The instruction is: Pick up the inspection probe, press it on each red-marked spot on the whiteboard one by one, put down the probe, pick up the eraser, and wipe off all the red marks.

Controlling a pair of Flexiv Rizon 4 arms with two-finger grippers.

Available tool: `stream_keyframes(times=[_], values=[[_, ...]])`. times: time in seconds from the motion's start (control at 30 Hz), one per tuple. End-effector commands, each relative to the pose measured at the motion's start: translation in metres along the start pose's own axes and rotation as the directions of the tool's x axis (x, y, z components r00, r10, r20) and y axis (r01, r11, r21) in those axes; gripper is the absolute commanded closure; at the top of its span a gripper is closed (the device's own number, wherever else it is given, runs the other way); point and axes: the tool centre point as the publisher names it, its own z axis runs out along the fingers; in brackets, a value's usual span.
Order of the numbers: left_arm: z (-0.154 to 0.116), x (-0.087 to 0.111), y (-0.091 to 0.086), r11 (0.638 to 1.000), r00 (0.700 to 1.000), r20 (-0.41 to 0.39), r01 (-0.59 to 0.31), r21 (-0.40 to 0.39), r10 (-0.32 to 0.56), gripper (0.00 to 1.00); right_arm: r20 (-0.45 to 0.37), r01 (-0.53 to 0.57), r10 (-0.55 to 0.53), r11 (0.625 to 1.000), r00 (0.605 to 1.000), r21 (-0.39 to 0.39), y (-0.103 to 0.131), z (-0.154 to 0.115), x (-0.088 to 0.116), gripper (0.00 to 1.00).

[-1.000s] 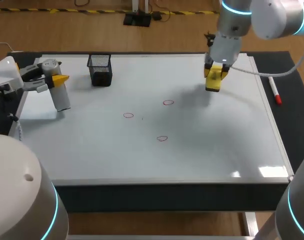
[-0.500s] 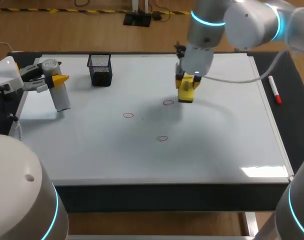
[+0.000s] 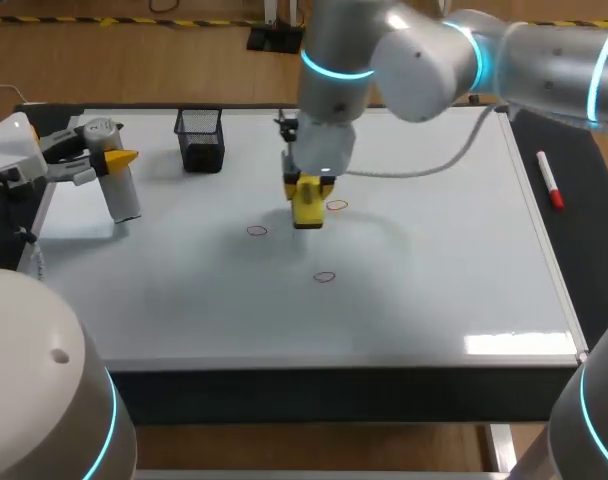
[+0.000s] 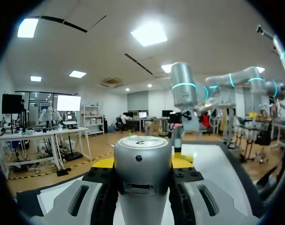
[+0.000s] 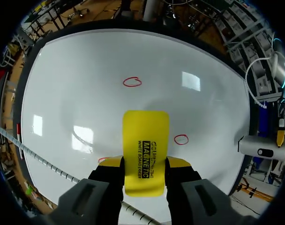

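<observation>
My right gripper (image 3: 308, 192) hangs over the middle of the whiteboard (image 3: 434, 280), shut on the yellow eraser (image 3: 307, 208). The eraser (image 5: 146, 150) sits upright between the right gripper's (image 5: 145, 165) fingers. Three red marks lie around it: one (image 3: 336, 205) just right of the eraser, one (image 3: 257, 231) to its left, one (image 3: 325, 277) nearer the front. At the board's left edge my left gripper (image 3: 112, 160) is shut on the silver inspection probe (image 3: 124, 195), which points down. The probe's round end (image 4: 142, 166) fills the gap in the left gripper (image 4: 142, 164).
A black mesh cup (image 3: 200, 140) stands at the back left of the board. A red marker pen (image 3: 550, 185) lies off the board's right edge. The right arm's cable (image 3: 454, 150) trails across the back right.
My right arm has carried the eraser leftward from the board's back right to its middle, now beside the rightmost red mark. The left arm and probe have not moved.
</observation>
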Motion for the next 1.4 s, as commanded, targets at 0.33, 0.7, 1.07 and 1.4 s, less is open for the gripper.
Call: stream_keyframes(times=[0.33, 0.7, 1.07, 1.4], values=[[0.0, 0.0, -0.001, 1.0, 1.0, 0.0, -0.001, 0.0, 0.001, 1.0, -0.055, -0.036, 0.036, 0.999, 0.998, -0.005, -0.001, 0.025, -0.072, 1.0], [0.0, 0.0, -0.001, 1.0, 1.0, 0.0, -0.001, 0.0, 0.001, 1.0, -0.056, -0.039, 0.039, 0.999, 0.998, 0.004, 0.001, 0.039, -0.111, 1.0], [0.0, 0.0, -0.001, 1.0, 1.0, 0.0, -0.001, 0.0, 0.001, 1.0, -0.057, -0.038, 0.038, 0.999, 0.998, 0.006, -0.001, 0.054, -0.119, 1.0], [0.0, 0.0, -0.001, 1.0, 1.0, 0.0, -0.001, 0.0, 0.001, 1.0, -0.071, -0.037, 0.037, 0.999, 0.997, -0.009, -0.004, 0.064, -0.116, 1.0]])
